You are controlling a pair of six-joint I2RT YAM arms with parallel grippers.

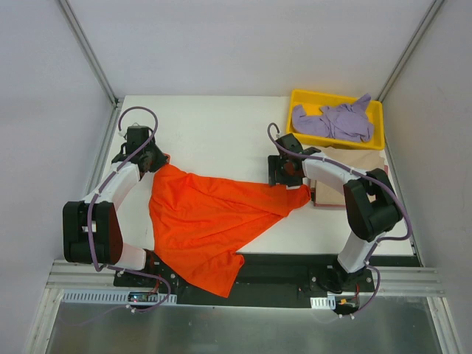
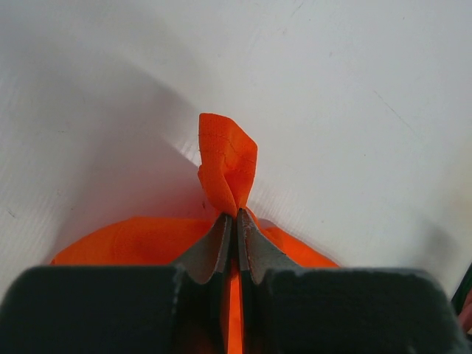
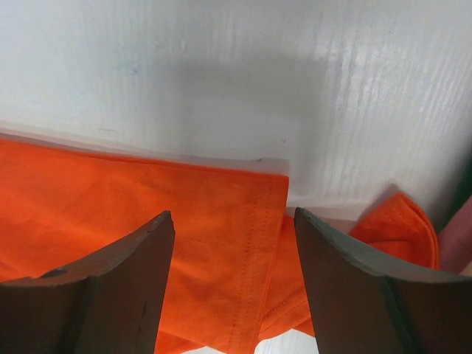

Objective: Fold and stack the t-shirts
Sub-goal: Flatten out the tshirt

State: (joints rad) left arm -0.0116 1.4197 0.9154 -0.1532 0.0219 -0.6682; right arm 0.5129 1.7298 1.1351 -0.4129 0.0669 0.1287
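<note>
Yellow tray (image 1: 328, 96) holds lavender t-shirt (image 1: 335, 122) — tan t-shirt (image 1: 361, 158) beside it.

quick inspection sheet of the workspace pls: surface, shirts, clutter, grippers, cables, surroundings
surface: white table, a few small marks seen
job's things: orange-red t-shirt spread unfolded across the middle, one end hanging over the near edge; lavender t-shirt bunched in the tray; tan t-shirt lying flat beside the tray
clutter: yellow tray at the far right corner
grippers: left gripper shut on a pinch of orange cloth; right gripper open above the shirt's hem
cables: purple cables loop along both arms, no snag seen
surroundings: white walls, metal rail at the near edge
</note>
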